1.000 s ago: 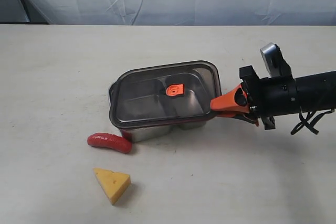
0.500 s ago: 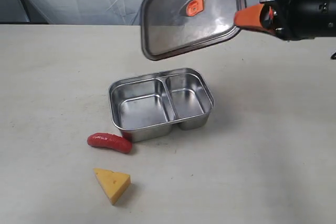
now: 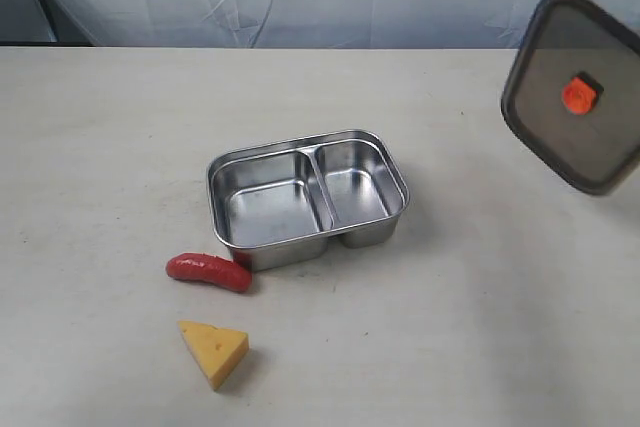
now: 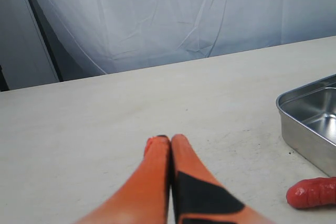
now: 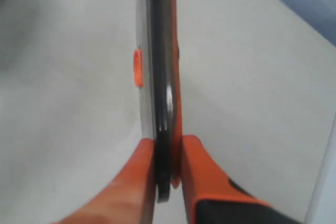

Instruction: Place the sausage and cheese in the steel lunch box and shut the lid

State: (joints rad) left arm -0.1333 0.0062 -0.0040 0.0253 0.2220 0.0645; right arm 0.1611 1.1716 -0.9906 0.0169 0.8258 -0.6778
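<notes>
Right hand (image 5: 167, 148) pinches lid (image 3: 556, 132) by its edge, upper right of frame; thin grip, it could swivel or drop onto counter (image 3: 450, 327). Left hand (image 4: 169, 141) pressed together.

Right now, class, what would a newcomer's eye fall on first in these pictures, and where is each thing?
The dark lid hangs tilted at the exterior view's right edge, its rim pinched in the jaws of the right gripper. In the middle, the shiny steel lunch box stands open, both compartments empty. The red sausage and yellow cheese lie on the table nearer the camera.
</notes>
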